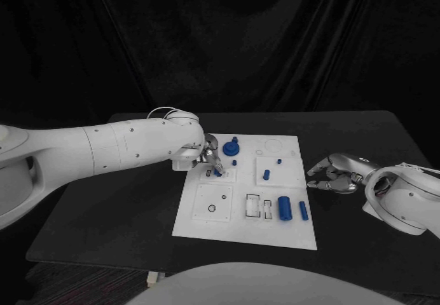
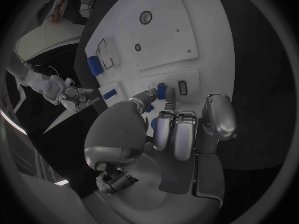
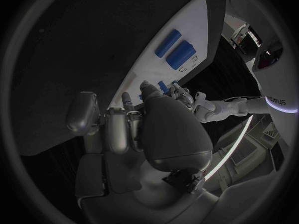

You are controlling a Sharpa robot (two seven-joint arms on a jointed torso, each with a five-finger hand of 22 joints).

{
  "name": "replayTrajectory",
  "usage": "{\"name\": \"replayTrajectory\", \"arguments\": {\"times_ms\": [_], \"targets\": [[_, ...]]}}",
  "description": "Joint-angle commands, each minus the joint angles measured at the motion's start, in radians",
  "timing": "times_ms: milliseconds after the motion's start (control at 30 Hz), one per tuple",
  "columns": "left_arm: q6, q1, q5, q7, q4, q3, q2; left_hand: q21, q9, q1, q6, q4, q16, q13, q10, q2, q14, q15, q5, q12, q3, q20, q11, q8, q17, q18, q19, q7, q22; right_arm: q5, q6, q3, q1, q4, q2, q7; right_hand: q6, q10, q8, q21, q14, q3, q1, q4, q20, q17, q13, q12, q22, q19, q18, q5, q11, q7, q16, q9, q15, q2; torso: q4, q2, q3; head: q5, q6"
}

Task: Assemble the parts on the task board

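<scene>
The white task board (image 1: 246, 222) lies in the middle of the black table (image 1: 110, 216). The left hand (image 1: 195, 155) reaches over the board's near-left upper part. In the left wrist view its fingertips (image 2: 168, 103) pinch a small blue peg (image 2: 161, 90) and hold it upright against the board, just beside a small dark rectangular slot (image 2: 182, 87); in the head view that peg (image 1: 209, 172) shows just below the hand. So this hand grips the peg between thumb and finger, while its other fingers lie close together alongside.

Just past the left hand, toward the board's far edge, stands a round blue knob (image 1: 230, 148). Farther across the board from that hand stand two short blue pegs (image 1: 266, 175), and nearer the robot lie a thick blue cylinder (image 1: 284, 208) and a thin blue bar (image 1: 303, 210), side by side next to a pair of rectangular outlines (image 1: 259, 207).

The right hand (image 1: 334, 175) hovers above the table just off the board's right edge, apart from the board. Its fingers are curled inward and nothing is seen in them; in the right wrist view the fingers (image 3: 118, 129) fold down together toward the dark tabletop. The cylinder and bar are the blue pieces lying closest to this hand.
</scene>
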Motion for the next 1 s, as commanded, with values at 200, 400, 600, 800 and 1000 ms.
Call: {"name": "replayTrajectory", "arguments": {"times_ms": [200,400,600,800,1000], "targets": [[0.035,-0.003,-0.002,-0.044,-0.005,-0.004,0.009,0.005,0.001,-0.004,-0.005,0.002,-0.001,0.191,0.032,0.003,0.09,-0.003,-0.004,0.005,0.002,-0.001,-0.001,0.0,0.243,0.013,0.0,0.0,0.155,-0.001,0.009,0.001,-0.004,0.0,0.0,-0.007,0.007,0.039,-0.005,-0.006,0.057,0.003,0.009,-0.005,0.0,0.075,0.18,-0.003,0.145,-0.005,0.017,0.006,0.005,-0.001,-0.006,-0.001,0.009,0.002,0.0003,0.0,-0.0002,0.002,0.0],[0.041,-0.003,-0.002,-0.059,-0.022,-0.003,0.021,0.008,0.001,-0.002,-0.002,0.002,0.001,0.193,0.034,0.005,0.092,-0.003,-0.001,0.007,0.003,-0.001,-0.002,0.002,0.244,0.012,0.002,-0.001,0.156,-0.001,0.009,0.001,-0.004,0.001,0.0,-0.006,0.007,0.039,-0.005,-0.007,0.057,0.003,0.009,-0.006,0.0,0.075,0.18,-0.004,0.145,-0.006,0.017,0.006,0.005,-0.001,-0.006,-0.001,0.009,0.003,0.0001,0.0,0.0002,0.003,0.0],[0.054,-0.003,-0.002,-0.074,-0.036,-0.003,0.034,0.01,0.002,0.0,0.002,0.002,0.002,0.195,0.036,0.008,0.093,-0.004,0.002,0.009,0.003,-0.002,-0.003,0.004,0.246,0.012,0.003,-0.002,0.157,-0.001,0.008,0.001,-0.004,0.001,-0.001,-0.006,0.007,0.039,-0.005,-0.008,0.057,0.003,0.009,-0.006,0.0,0.074,0.18,-0.004,0.145,-0.006,0.018,0.006,0.005,-0.001,-0.007,-0.001,0.009,0.003,0.0001,0.0,0.0,0.001,0.0],[0.061,-0.003,-0.002,-0.083,-0.044,-0.003,0.039,0.011,0.003,-0.004,0.008,0.005,0.002,0.195,0.036,0.008,0.093,-0.004,-0.001,0.009,0.0,-0.002,-0.003,0.007,0.246,0.012,0.004,-0.002,0.157,-0.001,0.008,0.001,-0.004,0.001,-0.001,-0.006,0.007,0.039,-0.005,-0.008,0.057,0.003,0.009,-0.006,0.0,0.074,0.18,-0.004,0.145,-0.006,0.018,0.006,0.005,-0.001,-0.007,-0.001,0.009,0.003,-0.0003,0.0,-0.0001,0.001,0.0],[0.073,-0.003,-0.002,-0.089,-0.046,-0.003,0.041,0.012,0.009,-0.019,0.019,0.021,0.003,0.195,0.037,0.012,0.094,-0.006,-0.014,0.01,-0.013,-0.003,-0.005,0.016,0.246,0.012,0.005,-0.005,0.157,-0.001,0.008,0.001,-0.004,0.0,0.0,-0.006,0.007,0.039,-0.005,-0.008,0.057,0.003,0.009,-0.006,0.0,0.074,0.18,-0.004,0.145,-0.006,0.018,0.006,0.005,-0.001,-0.007,-0.001,0.009,0.003,0.0001,0.0,0.0,0.002,0.0]]}}
